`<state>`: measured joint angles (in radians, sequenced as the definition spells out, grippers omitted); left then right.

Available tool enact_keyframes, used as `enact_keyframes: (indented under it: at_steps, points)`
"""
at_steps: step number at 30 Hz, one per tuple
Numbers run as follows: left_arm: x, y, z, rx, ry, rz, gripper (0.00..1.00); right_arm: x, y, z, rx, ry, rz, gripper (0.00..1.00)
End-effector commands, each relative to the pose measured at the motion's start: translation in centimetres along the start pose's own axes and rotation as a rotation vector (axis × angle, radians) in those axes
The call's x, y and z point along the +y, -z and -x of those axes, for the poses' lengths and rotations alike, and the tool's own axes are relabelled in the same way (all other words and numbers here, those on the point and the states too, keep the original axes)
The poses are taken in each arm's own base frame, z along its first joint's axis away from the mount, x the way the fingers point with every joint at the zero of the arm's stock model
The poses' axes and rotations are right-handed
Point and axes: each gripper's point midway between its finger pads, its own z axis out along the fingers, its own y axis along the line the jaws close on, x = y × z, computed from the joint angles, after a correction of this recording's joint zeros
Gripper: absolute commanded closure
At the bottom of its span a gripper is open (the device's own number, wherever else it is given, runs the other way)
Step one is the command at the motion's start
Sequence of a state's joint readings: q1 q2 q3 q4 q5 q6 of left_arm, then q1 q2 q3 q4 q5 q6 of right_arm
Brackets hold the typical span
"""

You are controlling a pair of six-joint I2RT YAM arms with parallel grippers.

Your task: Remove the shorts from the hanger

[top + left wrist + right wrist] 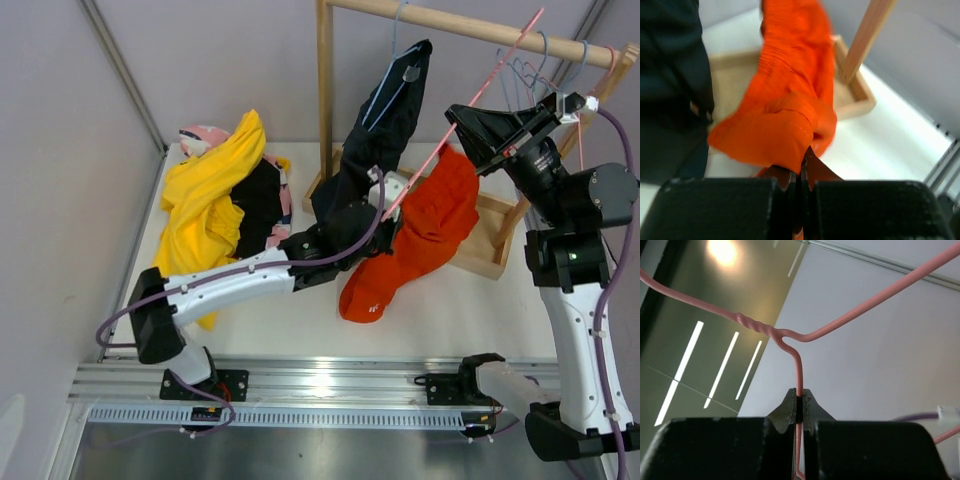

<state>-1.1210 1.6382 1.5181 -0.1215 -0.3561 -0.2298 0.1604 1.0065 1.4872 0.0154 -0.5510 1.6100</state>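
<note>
Orange-red shorts (420, 240) hang off a pink wire hanger (480, 95) that slants from upper right to lower left. My left gripper (378, 232) is shut on a fold of the orange-red shorts (785, 125). My right gripper (462, 130) is shut on the pink hanger's wire (799, 375) just below its twisted neck, holding it up beside the wooden rack. Dark slate grey shorts (385, 125) hang on another hanger from the rack rail. Yellow shorts (205, 205), black shorts (258, 205) and pink printed shorts (205, 135) lie piled at the left.
A wooden rack (325, 90) with a top rail (470, 25) and a tray base (490, 245) stands at the back right. Several empty wire hangers (520, 70) hang on the rail. Grey walls close the left and back.
</note>
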Motion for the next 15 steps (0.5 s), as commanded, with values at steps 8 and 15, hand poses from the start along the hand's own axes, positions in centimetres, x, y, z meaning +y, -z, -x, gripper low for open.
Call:
enact_keyframes:
  at_steps: [8, 15]
  points:
    - [2.1, 6.5, -5.9, 0.042, 0.051, 0.011, 1.00, 0.0, -3.2, 1.2, 0.026, -0.091, 0.100, 1.00]
    - [1.9, 13.4, -7.6, 0.005, 0.107, -0.030, 1.00, -3.7, -6.0, 5.9, -0.026, -0.040, 0.053, 1.00]
